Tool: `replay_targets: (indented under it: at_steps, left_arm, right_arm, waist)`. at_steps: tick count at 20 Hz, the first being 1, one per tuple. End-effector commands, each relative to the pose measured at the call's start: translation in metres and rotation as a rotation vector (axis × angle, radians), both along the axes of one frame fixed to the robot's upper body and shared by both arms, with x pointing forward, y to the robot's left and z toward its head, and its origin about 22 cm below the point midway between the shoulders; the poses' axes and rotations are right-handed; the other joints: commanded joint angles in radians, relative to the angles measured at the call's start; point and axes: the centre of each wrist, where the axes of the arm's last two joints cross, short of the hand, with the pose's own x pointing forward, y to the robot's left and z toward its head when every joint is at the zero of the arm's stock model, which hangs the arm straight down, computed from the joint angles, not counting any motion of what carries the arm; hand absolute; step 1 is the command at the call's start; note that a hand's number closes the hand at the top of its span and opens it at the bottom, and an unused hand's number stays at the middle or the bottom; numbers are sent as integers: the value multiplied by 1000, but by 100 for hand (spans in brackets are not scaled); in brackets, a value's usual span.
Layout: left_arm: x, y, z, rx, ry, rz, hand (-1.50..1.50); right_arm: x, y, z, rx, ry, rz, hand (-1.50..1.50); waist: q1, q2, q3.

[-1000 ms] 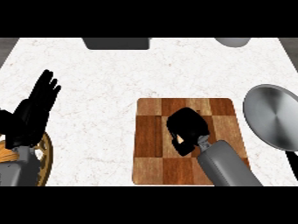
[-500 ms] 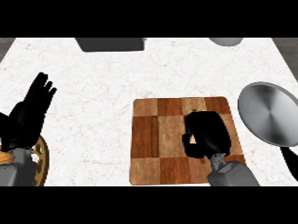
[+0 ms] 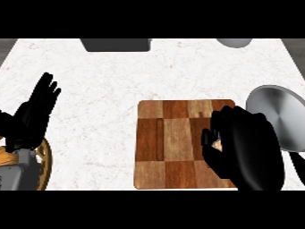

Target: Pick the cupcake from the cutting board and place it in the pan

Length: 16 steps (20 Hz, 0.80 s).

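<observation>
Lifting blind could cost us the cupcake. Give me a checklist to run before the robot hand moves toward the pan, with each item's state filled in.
1. Right robot hand over the right side of the cutting board: ok.
2. Its fingers curled round the cupcake: ok, though only an orange sliver shows.
3. Cupcake lifted off the board: cannot tell, the hand hides it.
4. Pan lying just right of the board, nothing in it: ok.
5. Left robot hand open at the view's left, away from the path to the pan: ok.
</observation>
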Motion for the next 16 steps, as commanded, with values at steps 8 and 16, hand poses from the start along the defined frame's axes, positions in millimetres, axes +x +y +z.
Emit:
replay_targets:
  at_steps: [8, 16]
  left_arm:
    - [8, 11, 9, -17, -16, -4, 0]
    - [3, -9, 2, 5, -14, -5, 0]
  right_arm:
    - [11, -62, 38, 105, -126, -178, 150]
    - [41, -165, 22, 186, -170, -244, 150]
  waist:
    - [13, 7, 1]
    - [14, 8, 2]
